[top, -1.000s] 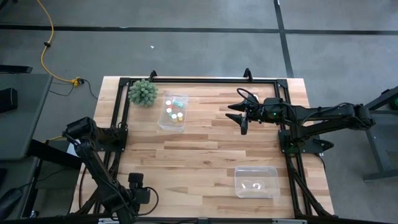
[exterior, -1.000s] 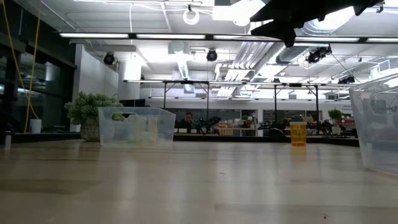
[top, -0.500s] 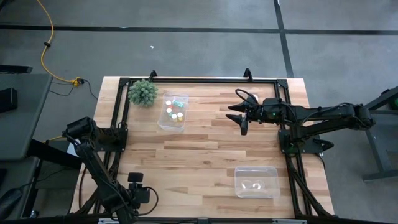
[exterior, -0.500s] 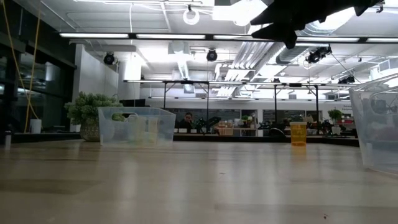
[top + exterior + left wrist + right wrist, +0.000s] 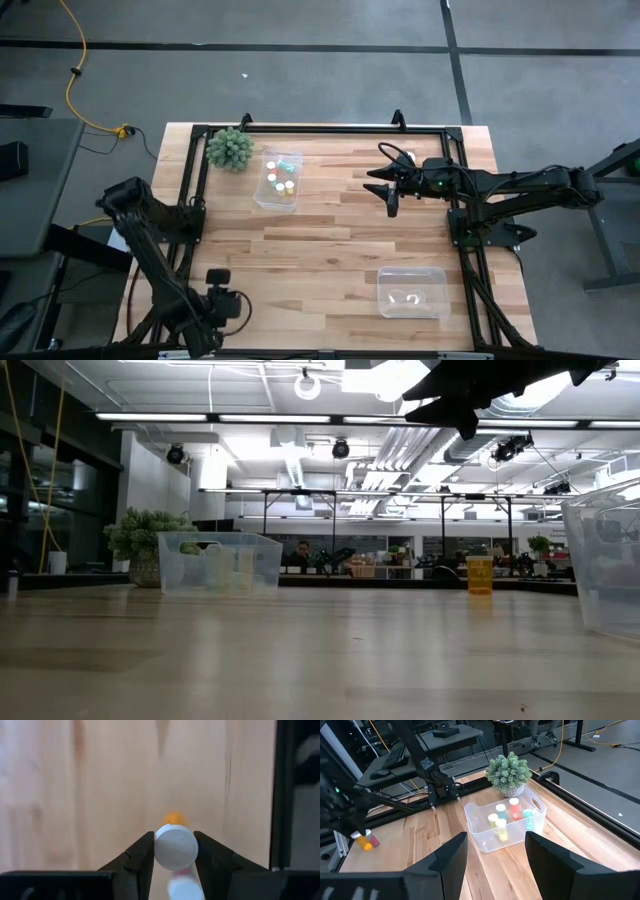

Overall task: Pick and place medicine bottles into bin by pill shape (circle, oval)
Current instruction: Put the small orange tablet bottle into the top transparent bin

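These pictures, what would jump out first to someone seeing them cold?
Probably the clear bin of coloured medicine bottles at the table's far edge, beside the spiky green plant. Next, the left claw near the front left corner, gripping a white-capped bottle. The right claw hangs open above the table, right of that bin.

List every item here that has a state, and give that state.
left gripper: shut on the white-capped bottle, raised off the table.
right gripper: open, empty, off the table.
far bin: upright, open-topped, holding several bottles.
binned bottles: one teal one on its side, the others upright, capped.
near bin: upright, open-topped, contents unclear.
plant: upright beside the far bin.
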Action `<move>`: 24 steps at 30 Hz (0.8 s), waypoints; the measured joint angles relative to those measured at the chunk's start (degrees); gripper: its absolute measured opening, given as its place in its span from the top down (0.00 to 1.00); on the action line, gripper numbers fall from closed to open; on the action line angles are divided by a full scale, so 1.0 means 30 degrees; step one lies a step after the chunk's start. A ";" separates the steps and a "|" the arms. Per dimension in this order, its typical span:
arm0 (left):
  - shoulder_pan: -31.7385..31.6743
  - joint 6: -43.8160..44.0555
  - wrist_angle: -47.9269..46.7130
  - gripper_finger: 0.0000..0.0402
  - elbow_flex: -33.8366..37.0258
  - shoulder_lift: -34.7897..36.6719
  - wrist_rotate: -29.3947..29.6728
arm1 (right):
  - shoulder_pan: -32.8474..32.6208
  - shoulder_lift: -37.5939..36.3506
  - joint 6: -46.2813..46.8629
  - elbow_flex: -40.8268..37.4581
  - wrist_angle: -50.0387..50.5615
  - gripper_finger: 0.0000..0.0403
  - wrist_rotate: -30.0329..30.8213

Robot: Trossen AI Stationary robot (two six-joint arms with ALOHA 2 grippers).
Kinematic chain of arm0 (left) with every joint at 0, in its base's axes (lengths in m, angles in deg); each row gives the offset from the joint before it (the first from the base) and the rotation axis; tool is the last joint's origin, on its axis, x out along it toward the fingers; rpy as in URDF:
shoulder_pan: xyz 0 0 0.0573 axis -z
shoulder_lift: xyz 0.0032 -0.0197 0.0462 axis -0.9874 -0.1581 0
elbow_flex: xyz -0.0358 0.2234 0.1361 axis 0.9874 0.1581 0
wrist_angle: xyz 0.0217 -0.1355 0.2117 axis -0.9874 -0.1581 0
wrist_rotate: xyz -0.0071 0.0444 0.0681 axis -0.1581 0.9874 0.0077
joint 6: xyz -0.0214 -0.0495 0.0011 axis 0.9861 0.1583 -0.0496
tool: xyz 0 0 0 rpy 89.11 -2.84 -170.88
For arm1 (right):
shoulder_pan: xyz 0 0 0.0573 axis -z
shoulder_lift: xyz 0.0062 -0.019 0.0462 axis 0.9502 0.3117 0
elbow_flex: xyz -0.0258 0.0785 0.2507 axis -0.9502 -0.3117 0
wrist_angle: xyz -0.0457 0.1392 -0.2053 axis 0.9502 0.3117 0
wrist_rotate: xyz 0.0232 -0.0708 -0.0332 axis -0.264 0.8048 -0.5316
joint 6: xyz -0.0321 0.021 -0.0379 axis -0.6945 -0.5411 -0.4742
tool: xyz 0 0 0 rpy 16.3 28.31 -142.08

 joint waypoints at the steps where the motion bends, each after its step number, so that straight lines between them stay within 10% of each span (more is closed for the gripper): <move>1: -0.0272 -0.0445 0.0000 0.72 0.0000 0.0556 0.0632 | 0.0006 0.0000 -0.0004 0.0000 0.0005 0.52 0.0003; 12: -0.7658 -0.9039 0.1771 0.71 -0.0007 0.6070 0.7477 | 0.0000 0.0000 0.0001 0.0000 -0.0007 0.52 -0.1520; 24: -1.5473 -1.5698 2.0559 0.71 0.4532 0.6838 0.2780 | -0.1199 0.0000 0.0009 0.0000 -0.0800 0.52 -0.3811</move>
